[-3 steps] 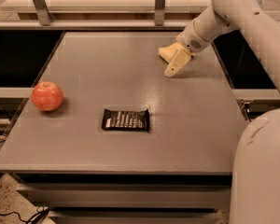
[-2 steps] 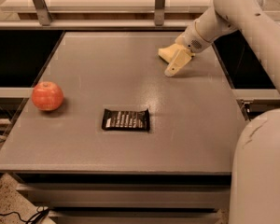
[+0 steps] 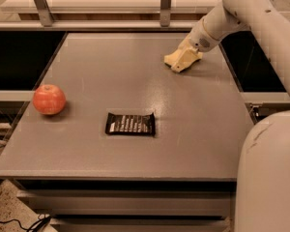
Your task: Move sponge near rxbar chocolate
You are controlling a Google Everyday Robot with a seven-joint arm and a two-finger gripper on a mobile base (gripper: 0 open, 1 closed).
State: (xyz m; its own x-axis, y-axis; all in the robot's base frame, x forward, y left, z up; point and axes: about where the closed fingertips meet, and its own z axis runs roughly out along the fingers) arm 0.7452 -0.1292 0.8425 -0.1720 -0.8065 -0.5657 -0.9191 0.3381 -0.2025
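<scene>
Pale yellow, wavy-sided soft foam sponge at the far right of the flat grey bench, right up against the cream-coloured end effector of the white robot arm reaching in from the right. Hard to separate the two by colour: cannot tell whether clamped or merely touched. Appears to sit between the fingers of the end effector, at or just above the bench surface. Flat rectangular black wrapped rxbar chocolate bar with white lettering well apart from that, nearer and somewhat left, around the middle of the bench, long axis running left to right. Round red apple farther left again, close to the left edge and well off the likely path. Judged as the carry not yet made, with the sponge far from its goal. Turns on one relation: from the end effector, bar nearer and leftward, so probably calls for a diagonal move toward the near left, ending just beside the bar's far long edge or right end without landing on the wrapper.
</scene>
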